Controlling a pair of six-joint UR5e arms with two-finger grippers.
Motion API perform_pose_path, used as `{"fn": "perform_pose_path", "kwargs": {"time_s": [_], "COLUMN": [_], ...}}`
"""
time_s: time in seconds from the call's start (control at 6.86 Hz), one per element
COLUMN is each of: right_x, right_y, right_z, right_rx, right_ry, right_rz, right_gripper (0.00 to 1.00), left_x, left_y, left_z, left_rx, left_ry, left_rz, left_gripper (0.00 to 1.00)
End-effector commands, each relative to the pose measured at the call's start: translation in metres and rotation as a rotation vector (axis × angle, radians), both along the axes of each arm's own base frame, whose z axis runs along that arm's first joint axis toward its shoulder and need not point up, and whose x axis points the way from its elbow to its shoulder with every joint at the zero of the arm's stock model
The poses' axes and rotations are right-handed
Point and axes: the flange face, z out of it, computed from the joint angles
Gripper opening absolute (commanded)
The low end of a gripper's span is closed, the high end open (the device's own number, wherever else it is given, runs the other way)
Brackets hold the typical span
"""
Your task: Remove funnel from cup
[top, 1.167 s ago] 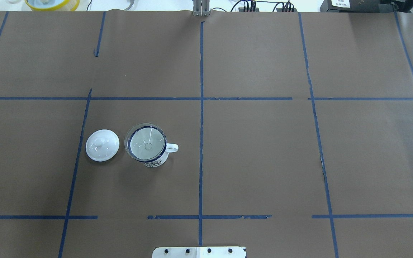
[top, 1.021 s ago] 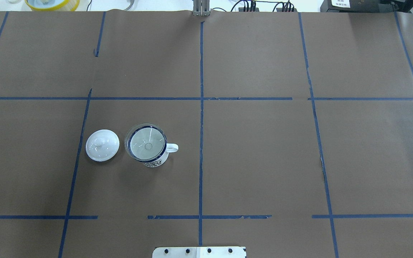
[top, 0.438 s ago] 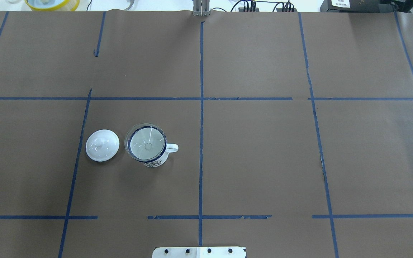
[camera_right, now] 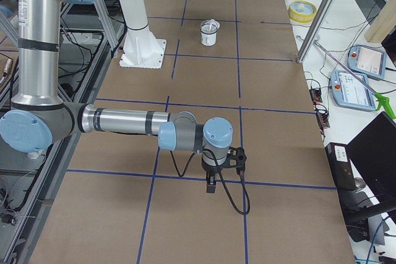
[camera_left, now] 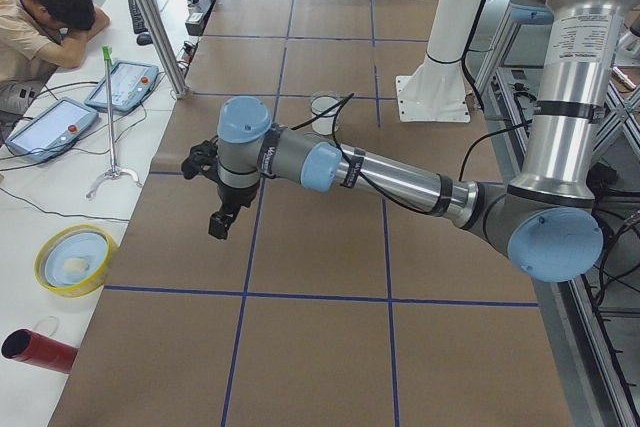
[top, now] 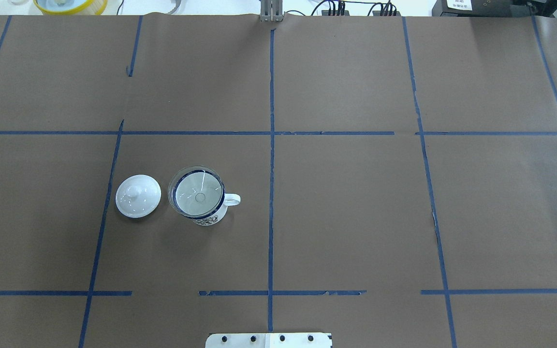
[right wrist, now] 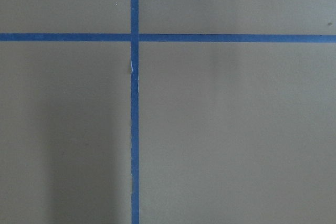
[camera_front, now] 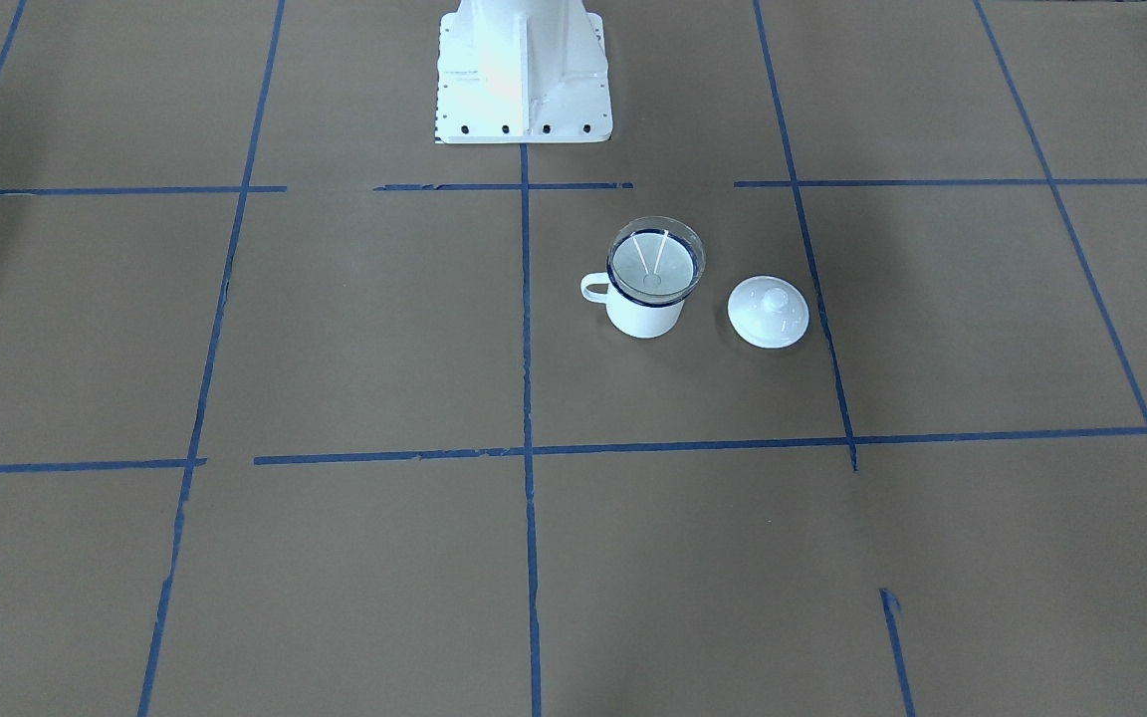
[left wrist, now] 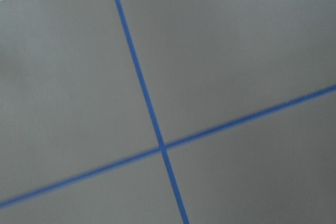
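Observation:
The clear funnel [top: 196, 192] sits in the white mug [top: 208, 221], its rim standing above the mug's dark blue rim. The mug's handle points to the overhead view's right. Both also show in the front view: funnel [camera_front: 655, 262], mug [camera_front: 644, 321]. No gripper is near them. My left gripper [camera_left: 221, 223] shows only in the exterior left view, hanging over the table's far left end. My right gripper [camera_right: 211, 186] shows only in the exterior right view, over the far right end. Both are open. The wrist views show mostly brown paper and blue tape.
A white domed lid [top: 138, 195] lies just left of the mug. The robot's white base [camera_front: 524, 70] stands at the table's near edge. Off the table's far edge are a yellow dish [camera_left: 74, 260], teach pendants [camera_left: 125, 84] and a seated person [camera_left: 40, 17].

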Motion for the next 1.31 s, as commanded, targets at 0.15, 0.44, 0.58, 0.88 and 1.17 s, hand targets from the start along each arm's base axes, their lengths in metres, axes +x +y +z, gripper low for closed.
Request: {"fn": "perform_pose_path", "kwargs": {"time_s": [0.15, 0.44, 0.58, 0.88, 1.17], "right_x": [0.000, 0.000, 0.000, 0.000, 0.000], "right_y": [0.000, 0.000, 0.000, 0.000, 0.000], "right_z": [0.000, 0.000, 0.000, 0.000, 0.000], "right_rx": [0.000, 0.000, 0.000, 0.000, 0.000], "right_ry": [0.000, 0.000, 0.000, 0.000, 0.000], "right_rz": [0.000, 0.000, 0.000, 0.000, 0.000], "right_gripper": [1.00, 1.00, 1.00, 1.00, 1.00], "left_x": [0.057, 0.204, 0.281, 0.408, 0.504], "left_y": [-0.010, -0.023, -0.016, 0.027, 0.072], "left_z": [-0.050, -0.131, -0.176, -0.255, -0.333], "left_rx": [0.014, -0.197, -0.312, -0.516, -0.652], "left_ry": [0.123, 0.235, 0.297, 0.397, 0.339], "left_rz": [-0.011, -0.123, -0.167, -0.179, -0.253], "left_gripper": [1.00, 1.00, 1.00, 1.00, 1.00]}}
